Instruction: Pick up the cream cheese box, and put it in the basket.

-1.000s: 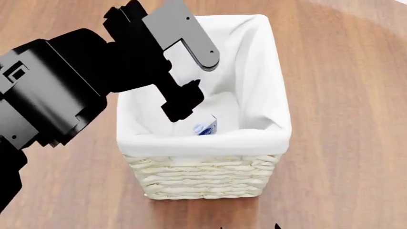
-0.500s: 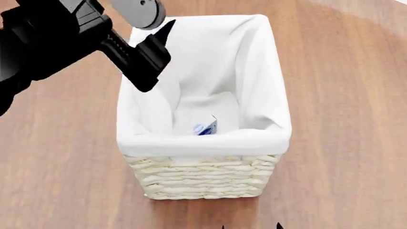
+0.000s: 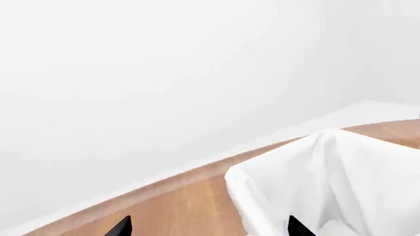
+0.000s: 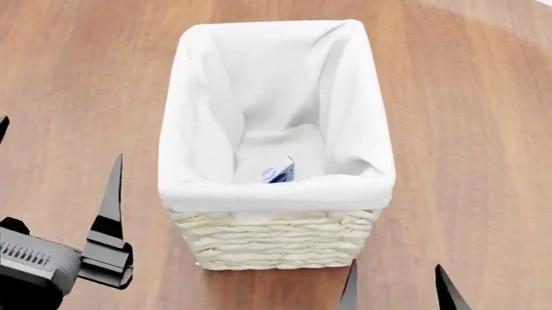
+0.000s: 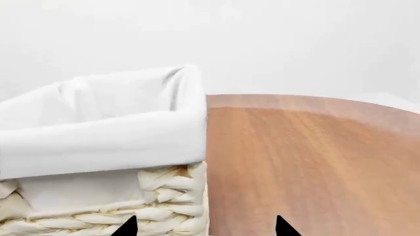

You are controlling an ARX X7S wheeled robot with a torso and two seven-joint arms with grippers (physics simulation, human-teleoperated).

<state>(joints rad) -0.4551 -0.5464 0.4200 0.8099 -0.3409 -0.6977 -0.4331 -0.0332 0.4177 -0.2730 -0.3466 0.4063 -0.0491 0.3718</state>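
The cream-white wicker basket with a white cloth liner stands in the middle of the wooden table. The cream cheese box, small and white with blue print, lies inside it on the liner floor near the front wall. My left gripper is open and empty, to the left of the basket and apart from it. My right gripper is open and empty just in front of the basket's front right corner. The left wrist view shows the left gripper by the liner rim. The right wrist view shows the right gripper facing the basket's corner.
The round wooden table surrounds the basket on all sides; its curved far edge shows in the right wrist view. A plain white wall lies beyond it.
My left arm has drawn back from above the basket's far left rim to the lower left of the view. The right gripper's fingertips have come further into view. The box has not moved.
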